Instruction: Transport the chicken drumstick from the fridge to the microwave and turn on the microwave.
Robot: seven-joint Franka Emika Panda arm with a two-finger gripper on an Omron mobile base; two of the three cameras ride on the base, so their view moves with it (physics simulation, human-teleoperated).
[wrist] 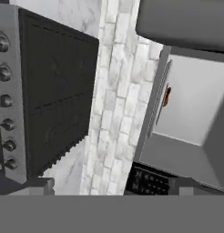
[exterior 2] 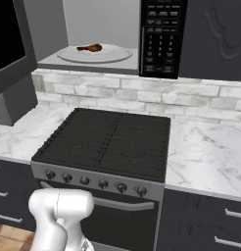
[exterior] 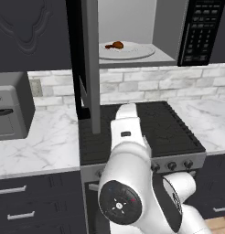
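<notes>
The chicken drumstick (exterior: 115,45) already lies on the white plate (exterior: 137,52) inside the open microwave (exterior 2: 105,61); gripper jaws apart, empty. Next, swing the door (exterior: 90,68) fully shut before pressing the button panel (exterior 2: 159,37)

White arm with dark joints (exterior: 128,155) rises in front of black gas stove (exterior: 146,130), folded low, forearm angled up toward it. Two-finger gripper jaws spread wide, empty.

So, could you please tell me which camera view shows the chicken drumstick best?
The left base view: the chicken drumstick lies unobstructed on the white plate. The right base view shows it similarly; the hand view gives a thin sliver.
</notes>
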